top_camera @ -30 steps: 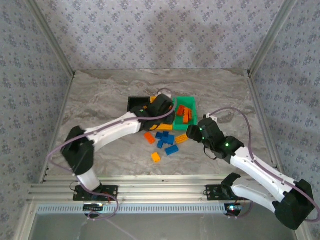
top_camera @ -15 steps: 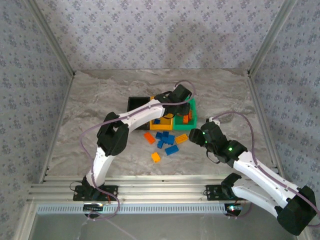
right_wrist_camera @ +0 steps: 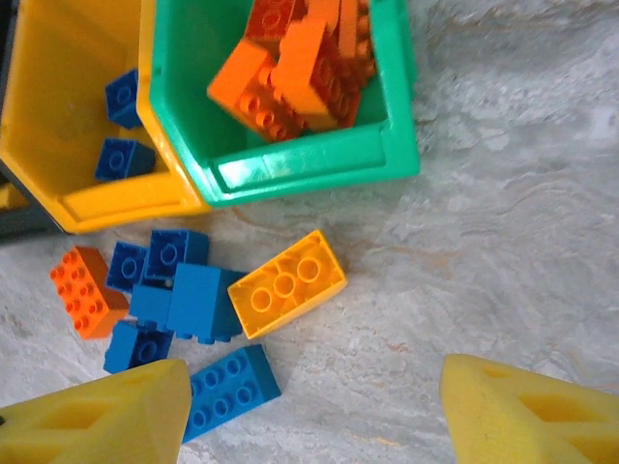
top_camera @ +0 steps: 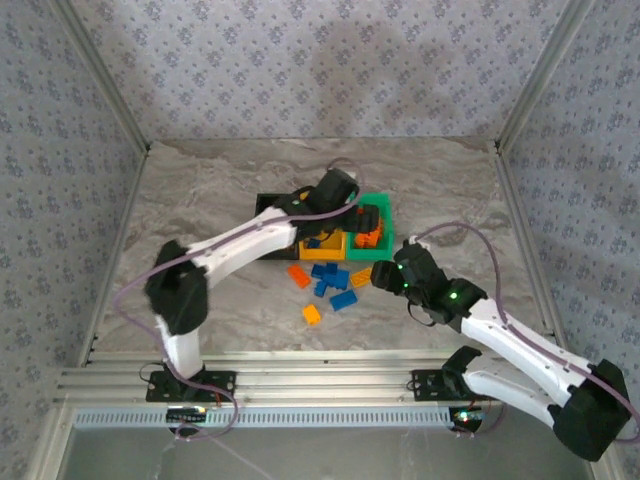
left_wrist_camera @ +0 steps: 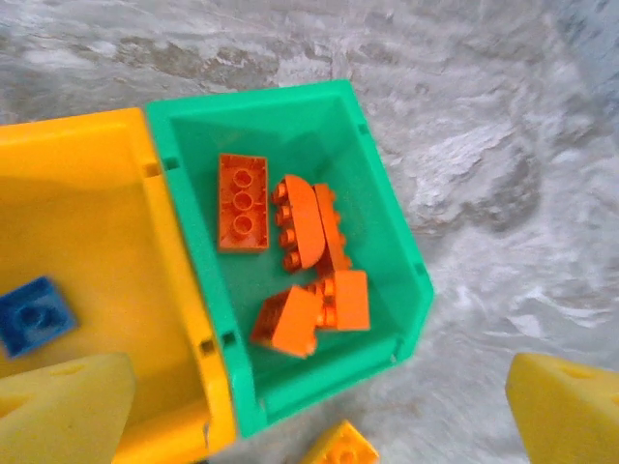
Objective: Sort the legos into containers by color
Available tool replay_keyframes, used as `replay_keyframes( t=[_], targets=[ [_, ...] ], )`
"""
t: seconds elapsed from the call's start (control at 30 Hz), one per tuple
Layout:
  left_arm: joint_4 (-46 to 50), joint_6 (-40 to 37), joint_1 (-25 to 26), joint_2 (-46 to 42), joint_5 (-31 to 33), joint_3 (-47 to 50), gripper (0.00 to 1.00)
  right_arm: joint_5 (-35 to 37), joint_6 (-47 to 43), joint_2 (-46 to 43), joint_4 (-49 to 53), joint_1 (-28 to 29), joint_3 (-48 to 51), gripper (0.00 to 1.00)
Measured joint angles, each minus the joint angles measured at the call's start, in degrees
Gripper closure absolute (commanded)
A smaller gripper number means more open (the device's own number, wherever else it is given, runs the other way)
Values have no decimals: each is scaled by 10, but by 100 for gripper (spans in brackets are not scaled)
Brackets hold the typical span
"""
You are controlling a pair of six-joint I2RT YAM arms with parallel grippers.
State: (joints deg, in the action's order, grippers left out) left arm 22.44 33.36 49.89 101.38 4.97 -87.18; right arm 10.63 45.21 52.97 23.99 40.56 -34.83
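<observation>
Left pincer (left_wrist_camera: 314,411) stands wide open and empty above the green bin (left_wrist_camera: 319,135), centre frame, which holds red-orange bricks (left_wrist_camera: 290,251). Right pincer (right_wrist_camera: 314,416) is parted, gripping nothing, over a yellow brick (right_wrist_camera: 287,283) beside blue bricks (right_wrist_camera: 184,300) on the worktop (right_wrist_camera: 503,242). Yellow bin (right_wrist_camera: 58,97), upper left, holds apparently two blue pieces (right_wrist_camera: 121,158).

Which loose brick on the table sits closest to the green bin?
The yellow-orange brick beside the blue cluster, just before the green bin; the others lie farther off.
</observation>
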Motion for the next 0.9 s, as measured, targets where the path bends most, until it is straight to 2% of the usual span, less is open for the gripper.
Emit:
replay_keyframes(
  t=[0.2, 0.33, 0.43, 0.5, 0.63, 0.77, 0.9],
  targets=[
    [-47, 23, 1, -228, 16, 212, 0, -3, -2, 92, -36, 69, -26, 30],
    [-28, 46, 0, -357, 54, 351, 0, 9, 7, 173, -67, 130, -66, 33],
    [13, 69, 0, -453, 91, 441, 1, 24, 31, 230, -89, 168, -95, 40],
    [41, 84, 0, -513, 113, 484, 0, 38, 50, 270, -94, 187, -119, 45],
    [89, 114, 0, -628, 145, 551, 0, 64, 92, 351, -91, 210, -173, 48],
    [122, 131, -4, -690, 159, 579, 0, 80, 121, 411, -79, 216, -218, 52],
    [140, 138, -9, -718, 165, 588, 0, 94, 147, 449, -58, 216, -248, 54]
  ],
)
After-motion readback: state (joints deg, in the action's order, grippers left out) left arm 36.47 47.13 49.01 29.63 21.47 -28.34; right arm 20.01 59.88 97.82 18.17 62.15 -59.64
